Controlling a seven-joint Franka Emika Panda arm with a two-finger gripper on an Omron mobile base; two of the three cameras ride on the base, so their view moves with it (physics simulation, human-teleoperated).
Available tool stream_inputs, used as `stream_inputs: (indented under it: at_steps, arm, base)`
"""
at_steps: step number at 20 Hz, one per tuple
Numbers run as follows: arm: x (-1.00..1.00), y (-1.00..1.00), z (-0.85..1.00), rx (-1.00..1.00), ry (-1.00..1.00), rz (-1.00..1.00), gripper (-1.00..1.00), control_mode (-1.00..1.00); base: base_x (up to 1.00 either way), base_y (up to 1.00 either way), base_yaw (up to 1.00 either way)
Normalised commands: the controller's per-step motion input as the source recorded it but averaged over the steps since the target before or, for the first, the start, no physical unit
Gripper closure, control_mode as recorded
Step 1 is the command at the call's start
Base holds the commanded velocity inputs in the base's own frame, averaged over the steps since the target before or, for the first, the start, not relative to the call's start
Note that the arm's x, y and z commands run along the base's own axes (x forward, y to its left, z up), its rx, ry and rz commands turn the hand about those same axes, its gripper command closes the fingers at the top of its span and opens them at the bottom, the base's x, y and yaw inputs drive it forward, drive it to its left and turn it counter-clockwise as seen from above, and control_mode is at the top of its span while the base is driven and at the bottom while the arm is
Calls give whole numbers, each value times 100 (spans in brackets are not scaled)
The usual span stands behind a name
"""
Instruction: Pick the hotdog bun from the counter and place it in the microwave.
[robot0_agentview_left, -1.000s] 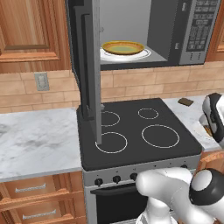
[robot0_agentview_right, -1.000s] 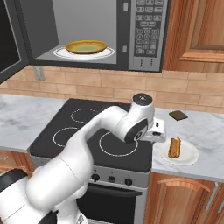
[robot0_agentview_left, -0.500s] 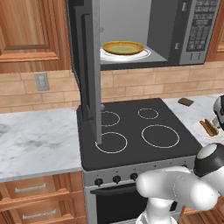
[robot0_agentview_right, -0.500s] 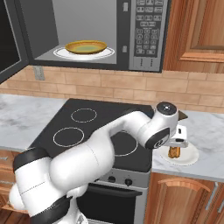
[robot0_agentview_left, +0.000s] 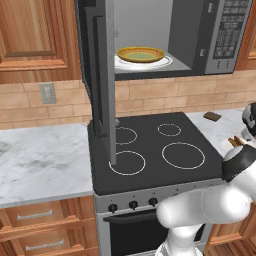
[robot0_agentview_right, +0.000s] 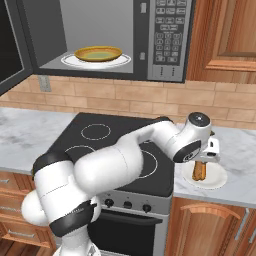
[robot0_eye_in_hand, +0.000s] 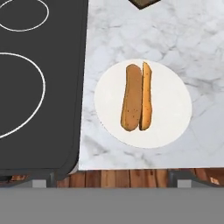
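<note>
The hotdog bun (robot0_eye_in_hand: 136, 97) is tan-brown and split lengthwise. It lies on a round white plate (robot0_eye_in_hand: 175, 105) on the marble counter (robot0_eye_in_hand: 192, 39), right of the stove. My gripper (robot0_eye_in_hand: 111, 178) hangs above it, open, its fingertips (robot0_eye_in_hand: 43, 179) wide apart and nothing between them. From the right base view the gripper (robot0_agentview_right: 201, 161) sits just over the bun (robot0_agentview_right: 199, 171). The left base view catches the bun (robot0_agentview_left: 234, 141) at the right edge, behind my arm. The microwave (robot0_agentview_right: 165, 45) stands open above the stove, a yellow plate (robot0_agentview_right: 98, 53) on its turntable.
The black stovetop (robot0_eye_in_hand: 39, 87) borders the plate on one side. A small dark-brown block (robot0_eye_in_hand: 142, 3) lies on the counter beyond the plate. The microwave door (robot0_agentview_left: 102, 75) swings out over the stove's left side. Wooden cabinets (robot0_agentview_right: 225, 35) hang right of the microwave.
My arm has swung right from over the stove to the counter, and the gripper now hangs over the bun on its plate. The bun has not moved.
</note>
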Motion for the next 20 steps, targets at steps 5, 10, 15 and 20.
stream_inputs:
  at_steps: [5, 10, 15, 20]
  arm:
    - [33, 0, -26, 0, 0, 2, -100, -100]
    - [39, -26, -7, 0, 0, 1, -100, -100]
    - [26, -15, -17, 0, 0, 1, -100, -100]
    - [21, -7, -28, 0, 0, 3, -100, -100]
  base:
    - [0, 0, 0]
    - [0, 0, 0]
    - [0, 0, 0]
    - [0, 0, 0]
